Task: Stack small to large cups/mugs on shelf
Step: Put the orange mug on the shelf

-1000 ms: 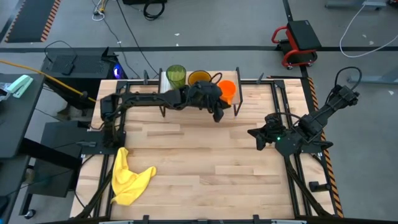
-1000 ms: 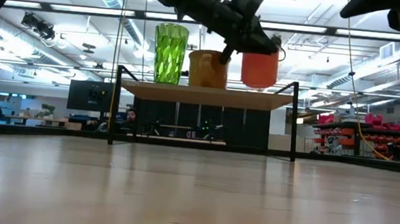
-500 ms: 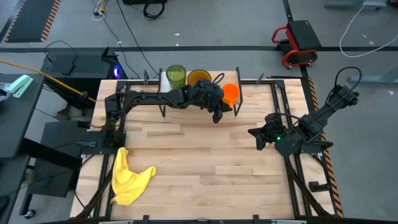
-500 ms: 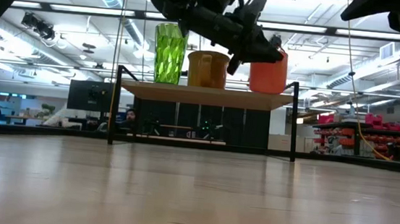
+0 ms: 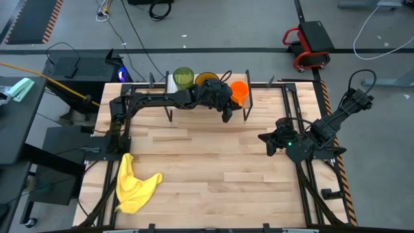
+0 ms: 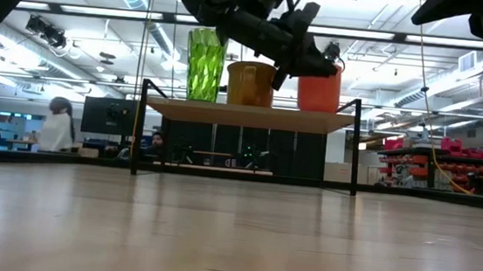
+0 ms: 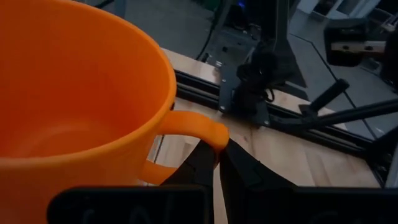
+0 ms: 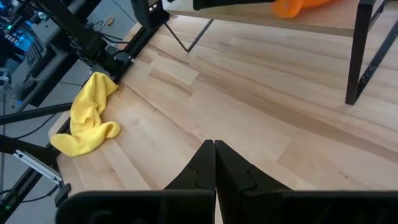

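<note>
Orange mug [image 6: 319, 89]: sits on the shelf's [image 6: 248, 114] right end. In low view its bottom looks level w/ the board, so I think it's set down. Can't be 100% sure it's fully resting.
Left jaws [image 7: 219, 163]: pinched shut on the orange mug's thin handle, seen close in left wrist view. Jaws come at the mug from the side nearer the amber mug, just above the shelf.
Key relation: handle sticks out sideways from the mug toward the jaws. To let go, jaws prob. need to open, then back off away from the mug w/o knocking it.
Amber mug [image 6: 250, 84]: middle of shelf, just beside the orange one. Left arm partly hides it from above.
Green tumbler [image 6: 205, 65]: left end of shelf, tallest, upright.
Order on shelf: green, amber, orange in a row, left to right in low view.
Right jaws [image 8: 214, 163]: closed tight, holding nothing. Right arm waits over the counter's [image 5: 213, 168] right side, well apart from the shelf.
Nearer arm: left, by far.
Yellow cloth [image 5: 134, 183]: on counter, front left, well away.
</note>
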{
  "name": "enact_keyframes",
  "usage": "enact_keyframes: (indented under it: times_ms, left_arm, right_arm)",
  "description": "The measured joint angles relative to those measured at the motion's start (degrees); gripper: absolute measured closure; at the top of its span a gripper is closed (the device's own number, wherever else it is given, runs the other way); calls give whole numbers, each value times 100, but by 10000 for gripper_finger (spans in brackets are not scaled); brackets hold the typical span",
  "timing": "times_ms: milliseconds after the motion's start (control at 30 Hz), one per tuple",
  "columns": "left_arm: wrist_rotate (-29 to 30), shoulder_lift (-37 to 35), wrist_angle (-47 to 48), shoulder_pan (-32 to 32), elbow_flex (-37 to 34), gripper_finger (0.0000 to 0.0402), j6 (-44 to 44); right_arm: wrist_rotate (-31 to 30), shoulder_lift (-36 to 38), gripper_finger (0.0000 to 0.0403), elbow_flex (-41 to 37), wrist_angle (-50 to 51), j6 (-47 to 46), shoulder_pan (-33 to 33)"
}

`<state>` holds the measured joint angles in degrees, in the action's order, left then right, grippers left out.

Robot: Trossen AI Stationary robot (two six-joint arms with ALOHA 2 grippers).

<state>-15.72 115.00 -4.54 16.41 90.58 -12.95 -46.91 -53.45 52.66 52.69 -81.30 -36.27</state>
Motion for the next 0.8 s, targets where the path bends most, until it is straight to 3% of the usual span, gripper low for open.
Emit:
enact_keyframes:
  times_ms: [500,800]
  left_arm:
    - [151,-4,200,29,14,384,-104]
    - [154,-4,242,30,15,333,-159]
  right_arm:
    - [0,0,398,0,0,28,0]
    - [-1,-11,398,0,-1,28,0]
